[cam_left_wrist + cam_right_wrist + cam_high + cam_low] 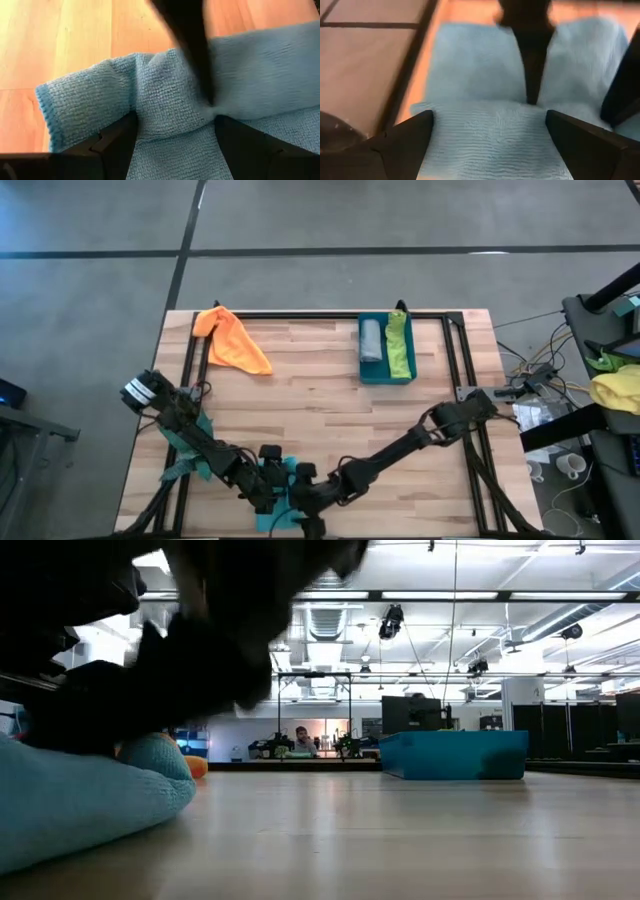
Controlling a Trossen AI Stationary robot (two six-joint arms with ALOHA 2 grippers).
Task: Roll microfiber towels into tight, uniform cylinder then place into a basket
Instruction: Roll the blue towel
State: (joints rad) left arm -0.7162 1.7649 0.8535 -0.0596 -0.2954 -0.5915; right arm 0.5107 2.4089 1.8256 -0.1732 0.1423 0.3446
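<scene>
The turquoise towel (283, 492) lies at the table's near edge, partly rolled; it also fills the left of the low view (80, 802). My left gripper (175, 145) is part open at its rolled part. My right gripper (490, 145) faces it from the right and stands open, one finger on each side of the towel's folded edge (485, 112). The orange towel (232, 340) lies flat at the far left. The basket (385, 350) at the far right holds a grey roll (371, 340) and a lime green roll (399, 345). My left gripper stands part open with the rolled part of the turquoise towel (172, 115) between its two fingers, which lie across the roll and slant down from the table's left. The cloth narrows between them. One end of the roll (65, 115) sticks out beside a finger. The towel lies on the table. My right gripper slants down from the table's right over the towel. In the left wrist view the tip of one finger (192, 55) reaches a crease in the cloth (212, 105). I cannot tell whether the other finger touches the cloth.
Black frame rails (300, 315) run around the tabletop. Bare wood (330, 415) lies between the towel and the basket. A yellow and green cloth heap (615, 385) sits off the table to the right. People show far off in the room (300, 738).
</scene>
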